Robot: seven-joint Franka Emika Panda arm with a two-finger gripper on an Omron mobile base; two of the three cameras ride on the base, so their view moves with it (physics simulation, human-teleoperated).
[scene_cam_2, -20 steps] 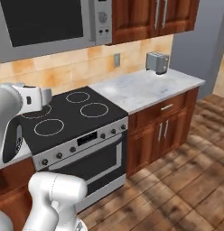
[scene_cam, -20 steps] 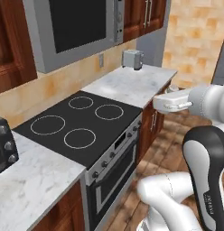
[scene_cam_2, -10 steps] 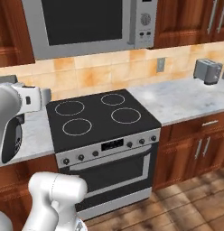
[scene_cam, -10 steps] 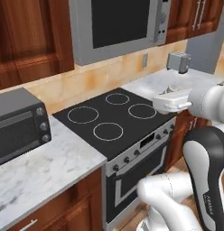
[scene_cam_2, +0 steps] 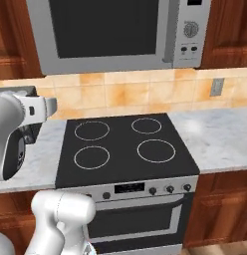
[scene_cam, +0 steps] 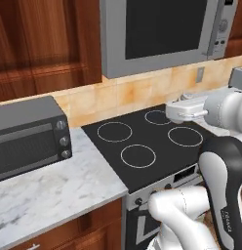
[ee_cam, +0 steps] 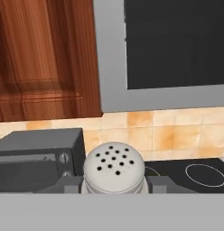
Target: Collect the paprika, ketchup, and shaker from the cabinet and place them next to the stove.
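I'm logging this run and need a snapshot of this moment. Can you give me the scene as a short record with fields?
held item: shaker, domed top with holes, seated between the tool's fingers
tool: shut on the shaker, facing the wall
stove: black cooktop, four white rings, nothing on it
above stove: microwave
left of stove: toaster oven on the marble counter
wall cabinet: door closed
paprika, ketchup: not seen
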